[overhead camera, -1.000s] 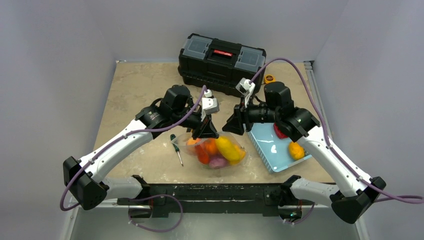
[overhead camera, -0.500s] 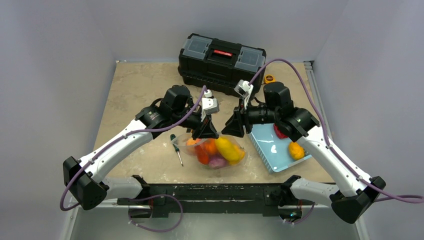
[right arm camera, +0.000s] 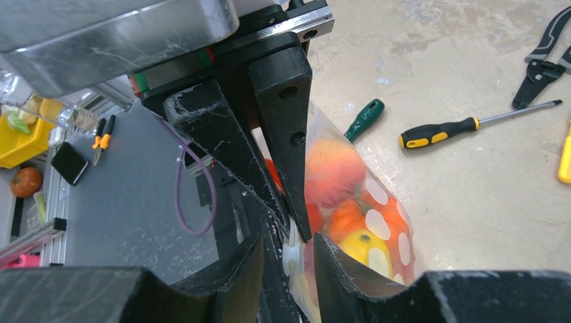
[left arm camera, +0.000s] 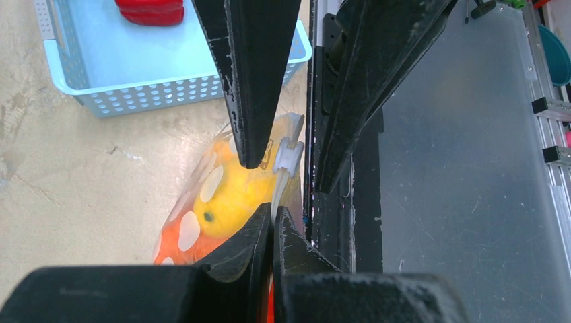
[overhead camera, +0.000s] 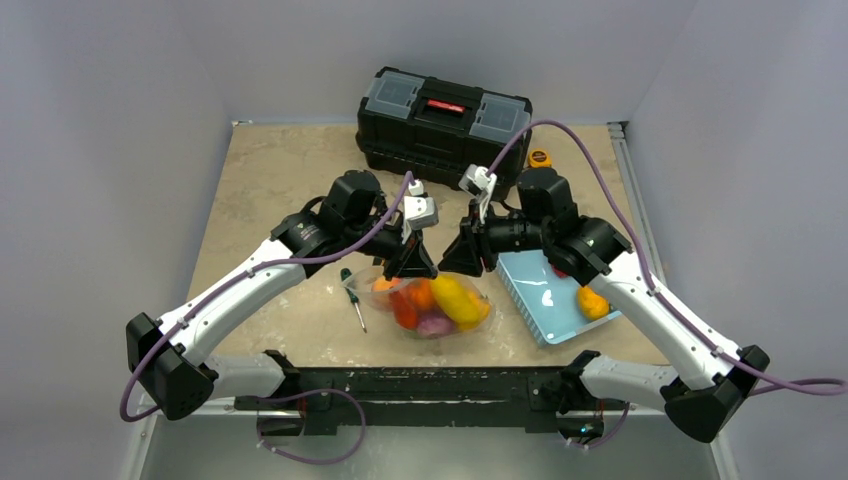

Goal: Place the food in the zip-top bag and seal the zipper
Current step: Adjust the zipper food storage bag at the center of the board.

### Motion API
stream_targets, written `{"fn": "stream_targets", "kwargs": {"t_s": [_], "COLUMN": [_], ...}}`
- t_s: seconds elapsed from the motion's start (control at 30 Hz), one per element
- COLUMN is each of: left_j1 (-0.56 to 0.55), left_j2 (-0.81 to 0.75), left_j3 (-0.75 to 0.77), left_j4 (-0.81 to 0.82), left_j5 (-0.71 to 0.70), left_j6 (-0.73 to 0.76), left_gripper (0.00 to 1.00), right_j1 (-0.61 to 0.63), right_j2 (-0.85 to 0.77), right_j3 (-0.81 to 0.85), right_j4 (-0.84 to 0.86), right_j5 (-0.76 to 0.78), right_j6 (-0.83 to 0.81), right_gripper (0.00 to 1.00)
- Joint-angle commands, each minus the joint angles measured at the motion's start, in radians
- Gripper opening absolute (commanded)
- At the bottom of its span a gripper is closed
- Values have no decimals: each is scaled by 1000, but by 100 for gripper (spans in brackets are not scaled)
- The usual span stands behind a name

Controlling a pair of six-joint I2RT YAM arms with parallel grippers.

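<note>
The zip-top bag (overhead camera: 436, 304), clear with white dots, lies between the arms and holds several pieces of food: a yellow one (left arm camera: 227, 196), orange, red and peach. My left gripper (overhead camera: 411, 266) is shut on the zipper (left arm camera: 277, 192) at the bag's top edge. My right gripper (right arm camera: 288, 254) is open, and its fingers (left arm camera: 250, 87) stand on either side of a white slider (right arm camera: 292, 258) on that strip without touching it. A red food piece (overhead camera: 559, 268) and an orange one (overhead camera: 592, 302) lie in the basket.
A light blue basket (overhead camera: 530, 290) sits right of the bag. A black toolbox (overhead camera: 443, 125) stands at the back, a yellow tape measure (overhead camera: 540, 157) beside it. A green-handled screwdriver (overhead camera: 352, 295) lies left of the bag; a yellow-handled screwdriver (right arm camera: 438, 130) and pliers (right arm camera: 547, 50) lie beyond it.
My right gripper has moved left to the bag's top edge, close against the left gripper, and its jaws have narrowed. The left arm and the bag have stayed put.
</note>
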Motion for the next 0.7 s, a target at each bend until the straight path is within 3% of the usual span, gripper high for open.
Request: {"fn": "stream_targets", "kwargs": {"t_s": [0.0, 0.1, 0.27, 0.43, 0.67], "left_j1": [1, 2, 3, 3, 3], "left_j2": [-23, -23, -22, -21, -20], "left_j3": [43, 43, 42, 40, 40], "left_j4": [36, 35, 37, 47, 49], "left_j5": [49, 51, 59, 109, 127], "left_j6": [0, 0, 0, -6, -9], "left_gripper": [0, 0, 0, 0, 0], "right_j1": [15, 20, 27, 29, 32], "right_j2": [-6, -7, -8, -17, -25], "right_j3": [24, 21, 14, -18, -83], "right_j4": [3, 3, 27, 71, 161], "right_j5": [41, 48, 34, -31, -56], "right_j6": [-20, -21, -14, -30, -9], "right_gripper": [34, 31, 14, 5, 3]}}
